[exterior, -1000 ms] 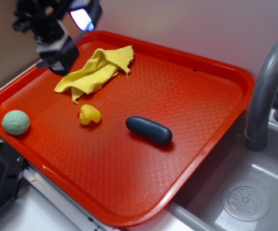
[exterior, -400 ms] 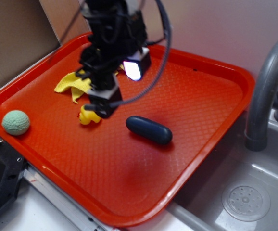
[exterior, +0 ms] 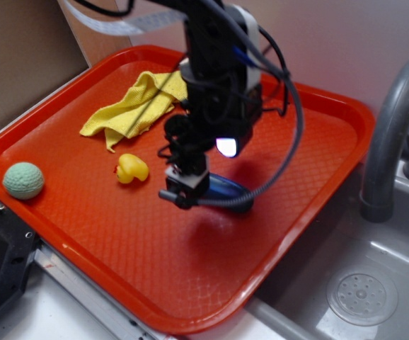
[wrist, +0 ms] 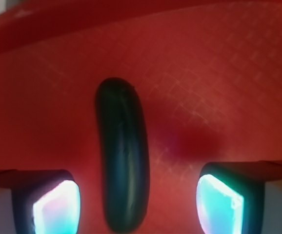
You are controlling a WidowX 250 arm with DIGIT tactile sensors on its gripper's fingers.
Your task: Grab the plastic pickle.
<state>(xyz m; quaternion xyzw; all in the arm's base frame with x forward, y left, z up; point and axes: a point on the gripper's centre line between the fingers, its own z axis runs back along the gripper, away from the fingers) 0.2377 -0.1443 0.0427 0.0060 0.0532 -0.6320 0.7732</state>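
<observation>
Exterior view. Red tray (exterior: 310, 177): textured floor, raised rim, lying beside a grey sink (exterior: 374, 283) with a curved grey faucet (exterior: 388, 127) at the right. Yellow cloth (exterior: 130, 106): crumpled, at the far left part of the tray. Yellow duck (exterior: 131, 168): small, on the tray floor in front of the cloth, apart from it. Pale green ball (exterior: 23, 180): dimpled, near the tray's left rim, well apart from the duck. Plastic pickle (exterior: 229, 190): dark blue-green, lying flat near the tray's middle, right of the duck; mostly covered by the arm, only its right portion showing. Black arm (exterior: 215, 78): descends from the top of the frame with cables looping to the right and a small glowing pad on one of its fingers. Hand (exterior: 185, 190): low over the pickle's left end; finger spacing not readable from this angle.

Wrist view. Pickle (wrist: 122, 156): lying lengthwise up the frame on the tray floor (wrist: 219, 83), smooth, with rounded ends. Fingers: left pad (wrist: 50, 204) and right pad (wrist: 221, 200), glowing pale blue-white, one on each side of the pickle's near end. Hand (wrist: 136, 202): spread wide, a clear gap between each pad and the pickle, nothing grasped. Tray rim visible across the top edge.
</observation>
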